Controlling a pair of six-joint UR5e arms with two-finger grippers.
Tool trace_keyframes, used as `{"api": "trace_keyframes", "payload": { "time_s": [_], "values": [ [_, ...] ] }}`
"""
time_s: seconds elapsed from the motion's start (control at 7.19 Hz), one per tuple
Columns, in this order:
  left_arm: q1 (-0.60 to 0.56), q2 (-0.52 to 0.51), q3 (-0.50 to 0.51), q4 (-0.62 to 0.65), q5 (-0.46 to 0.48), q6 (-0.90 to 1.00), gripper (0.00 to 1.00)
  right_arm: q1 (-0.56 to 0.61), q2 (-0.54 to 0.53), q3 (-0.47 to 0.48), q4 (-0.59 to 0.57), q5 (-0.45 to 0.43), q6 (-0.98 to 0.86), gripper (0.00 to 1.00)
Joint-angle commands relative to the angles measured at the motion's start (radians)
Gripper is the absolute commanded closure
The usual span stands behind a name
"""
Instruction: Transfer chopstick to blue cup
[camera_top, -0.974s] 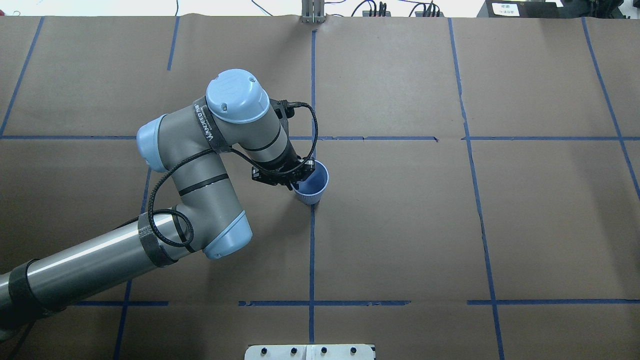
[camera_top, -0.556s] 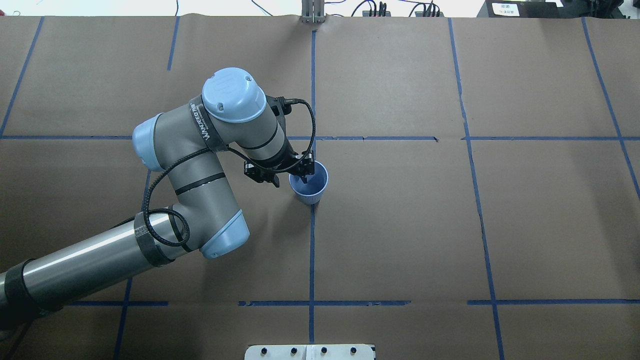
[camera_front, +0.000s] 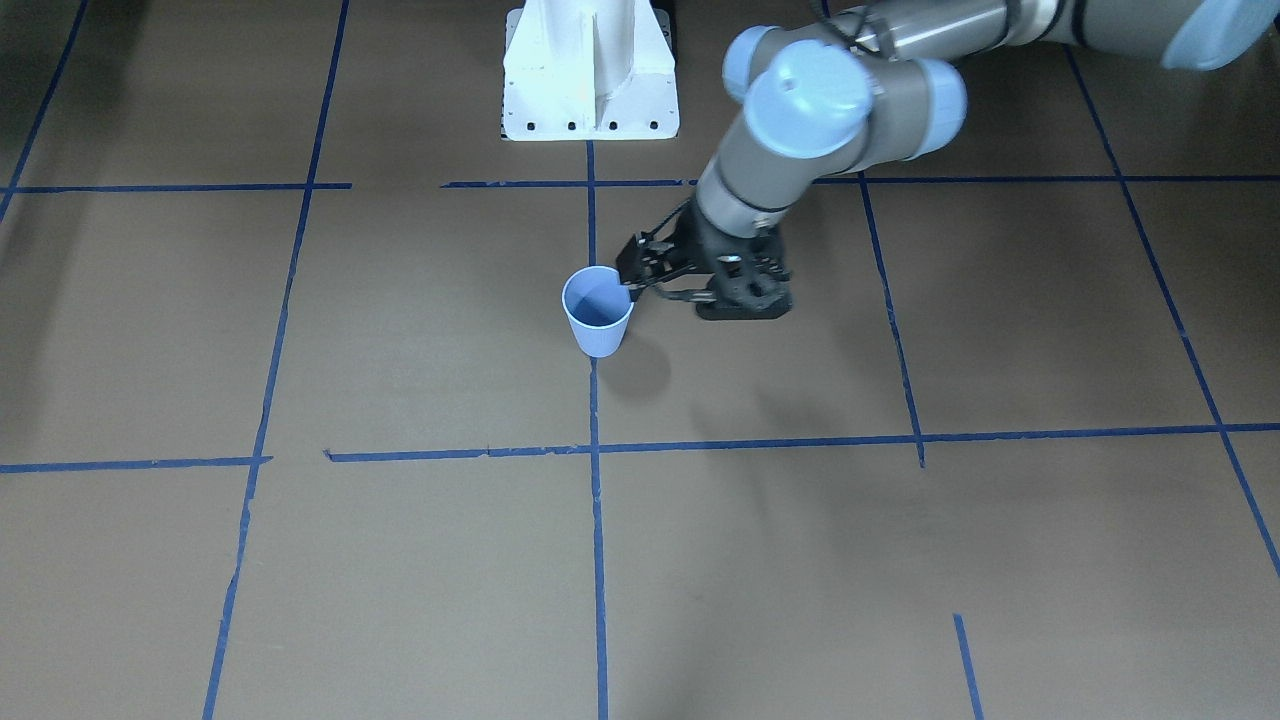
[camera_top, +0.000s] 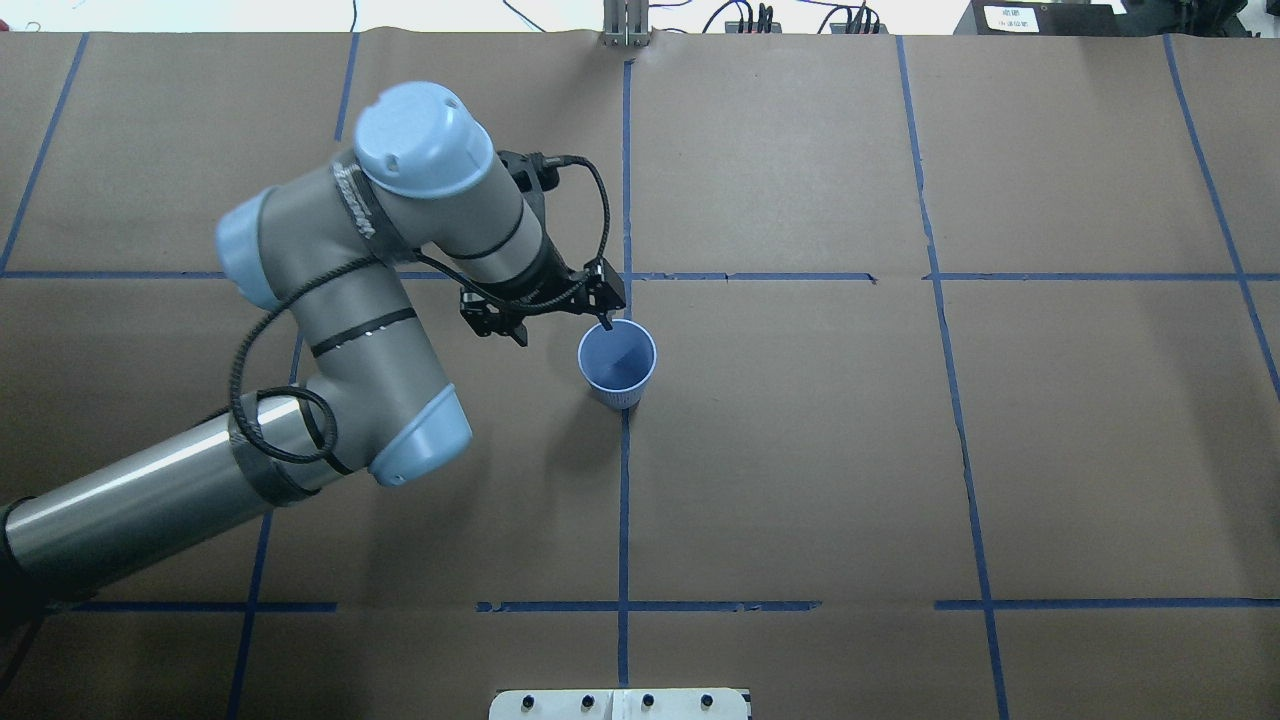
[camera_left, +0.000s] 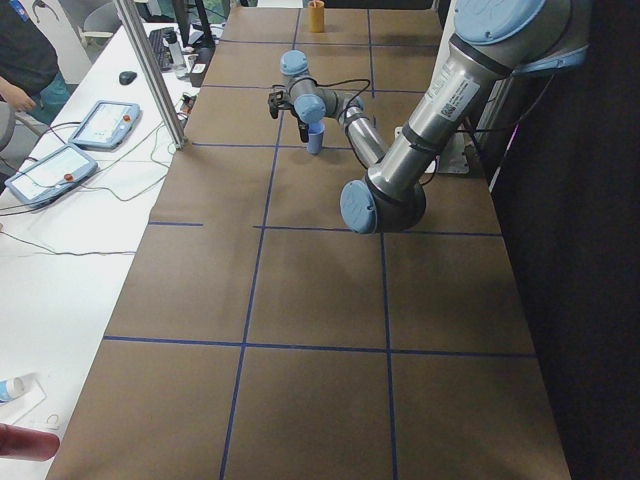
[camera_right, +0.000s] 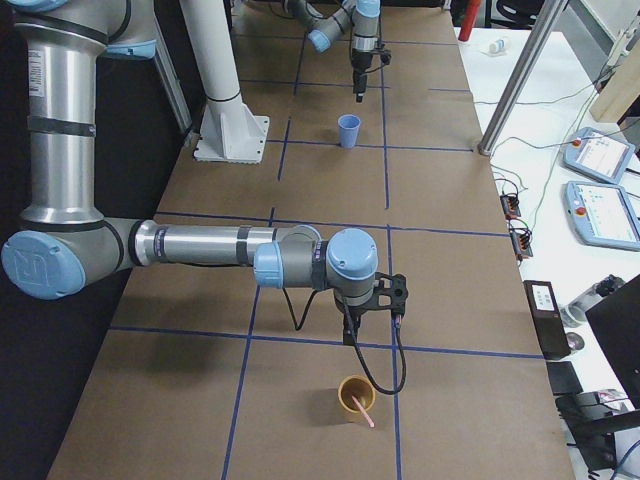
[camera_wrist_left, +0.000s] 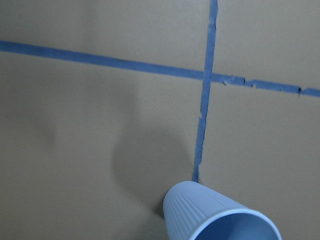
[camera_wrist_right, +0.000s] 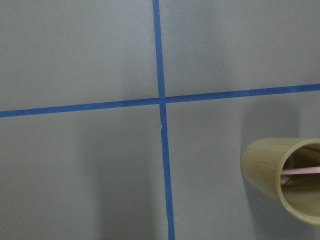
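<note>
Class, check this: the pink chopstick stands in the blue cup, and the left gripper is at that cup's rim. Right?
No. The exterior right view shows the pink chopstick in the tan cup, not the blue cup. The left gripper is clear of the blue cup's rim.

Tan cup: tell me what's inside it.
A pink chopstick leans inside the tan cup, its tip poking over the rim. Its lower end is hidden by the cup's wall; nothing else shows inside.
</note>
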Motion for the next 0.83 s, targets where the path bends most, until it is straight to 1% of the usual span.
{"api": "trace_keyframes", "payload": {
  "time_s": [0.0, 0.14, 0.28, 0.42, 0.56, 0.7],
  "values": [
    [-0.088, 0.124, -0.116, 0.002, -0.03, 0.083, 0.0, 0.031, -0.016, -0.063, 0.079, -0.032, -0.005, 0.0],
    [-0.099, 0.137, -0.113, 0.002, -0.03, 0.103, 0.0, 0.062, -0.027, -0.165, 0.23, -0.033, -0.002, 0.0],
    [-0.099, 0.135, -0.116, 0.01, -0.03, 0.103, 0.0, 0.099, -0.019, -0.256, 0.337, -0.033, 0.007, 0.0],
    [-0.099, 0.134, -0.117, 0.01, -0.03, 0.103, 0.0, 0.114, -0.012, -0.287, 0.347, -0.033, 0.008, 0.0],
    [-0.099, 0.134, -0.117, 0.01, -0.03, 0.103, 0.0, 0.127, 0.017, -0.293, 0.348, -0.036, 0.049, 0.0],
    [-0.099, 0.132, -0.116, 0.01, -0.03, 0.103, 0.0, 0.127, 0.039, -0.31, 0.38, -0.041, 0.12, 0.0]
  ]
}}
